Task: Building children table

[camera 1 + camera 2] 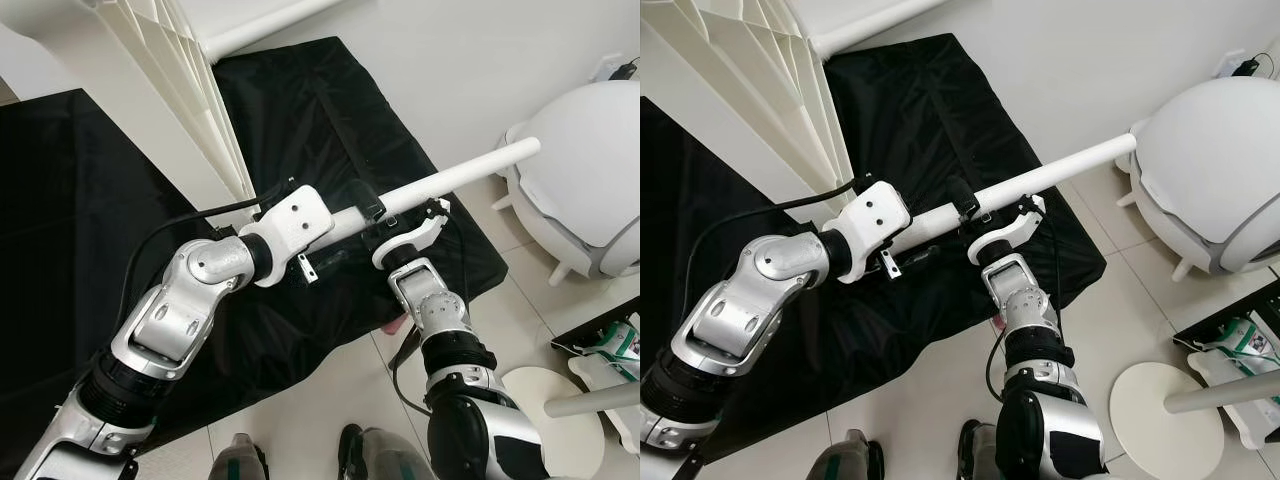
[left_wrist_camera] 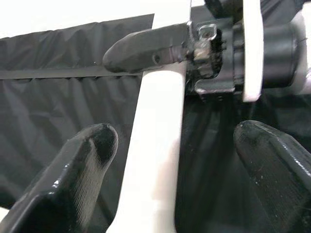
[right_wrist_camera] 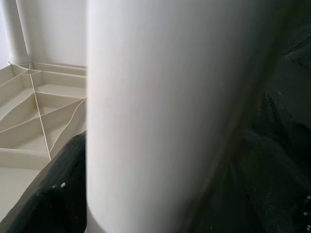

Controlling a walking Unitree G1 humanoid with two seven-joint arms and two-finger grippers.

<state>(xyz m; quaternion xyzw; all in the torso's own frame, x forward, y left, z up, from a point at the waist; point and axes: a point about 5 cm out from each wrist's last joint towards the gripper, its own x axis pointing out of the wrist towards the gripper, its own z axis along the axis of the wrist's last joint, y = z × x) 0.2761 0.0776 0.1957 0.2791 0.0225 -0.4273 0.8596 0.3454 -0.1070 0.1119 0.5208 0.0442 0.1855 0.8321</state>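
Leg (image 1: pixel 470 171) held near-level, pointing forward-right; right gripper (image 1: pixel 372 212) jaws grip it, left gripper (image 2: pixel 170 160) jaws open.

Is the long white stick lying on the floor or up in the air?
Up in the air. The long white round table leg slants above the black cloth, gripped by the right pincer.

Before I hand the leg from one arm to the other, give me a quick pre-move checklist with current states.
1. Right end effector shut on the leg: ok.
2. Left end effector fingers either side of the leg, open: ok.
3. Left fingers touching the leg: not ok, gaps show.
4. Leg's far end near the white pod: cannot tell clearance.
5. Black cloth lying below the leg: ok.
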